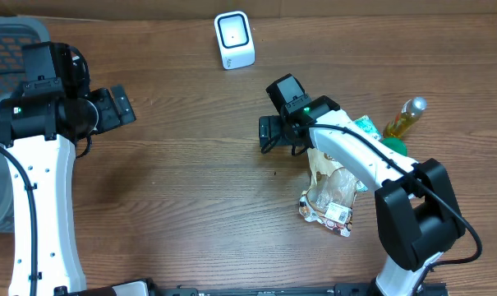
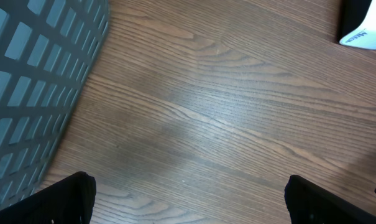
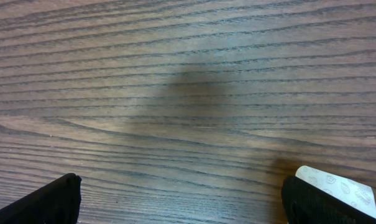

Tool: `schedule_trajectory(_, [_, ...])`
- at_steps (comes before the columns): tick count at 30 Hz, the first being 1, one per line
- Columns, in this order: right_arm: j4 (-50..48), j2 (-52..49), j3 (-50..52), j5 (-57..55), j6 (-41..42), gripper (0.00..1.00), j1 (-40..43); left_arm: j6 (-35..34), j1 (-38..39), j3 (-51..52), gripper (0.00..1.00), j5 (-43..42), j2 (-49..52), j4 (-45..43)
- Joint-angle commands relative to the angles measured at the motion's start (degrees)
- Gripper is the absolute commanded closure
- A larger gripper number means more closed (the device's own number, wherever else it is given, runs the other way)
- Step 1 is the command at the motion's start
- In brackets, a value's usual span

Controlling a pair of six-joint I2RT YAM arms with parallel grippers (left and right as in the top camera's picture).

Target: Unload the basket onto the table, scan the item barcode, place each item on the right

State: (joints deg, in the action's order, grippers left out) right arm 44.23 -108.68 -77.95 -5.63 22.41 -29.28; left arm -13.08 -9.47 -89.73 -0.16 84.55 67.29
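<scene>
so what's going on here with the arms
Nothing is held yet. Both arms hover over bare table with jaws open: the left gripper near the basket, the right gripper just left of the packet and bottle. The scanner stands untouched at the far edge.

The left arm (image 1: 39,197) and right arm (image 1: 355,152) show white links, black joints and cables, apparently green lights.
</scene>
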Motion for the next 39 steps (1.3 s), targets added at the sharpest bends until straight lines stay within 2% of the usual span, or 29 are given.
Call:
schedule_trajectory(1, [-0.26, 2.08, -1.25, -0.96, -0.13, 0.00, 0.11, 1.09, -0.15, -0.74, 0.01, 0.22, 0.11, -0.17])
schedule_trajectory(24, [-0.90, 3.23, -0.35, -0.79, -0.11, 0.00, -0.63, 1.09, -0.15, -0.74, 0.00, 0.20, 0.11, -0.17])
schedule_trajectory(30, [-0.92, 10.05, -0.35, -0.79, -0.11, 0.00, -0.66, 1.09, -0.15, -0.74, 0.00, 0.22, 0.09, -0.20])
schedule_trajectory(39, [-0.90, 27.67, -0.33, -0.79, -0.11, 0.00, -0.55, 1.09, -0.15, -0.74, 0.00, 0.22, 0.11, -0.20])
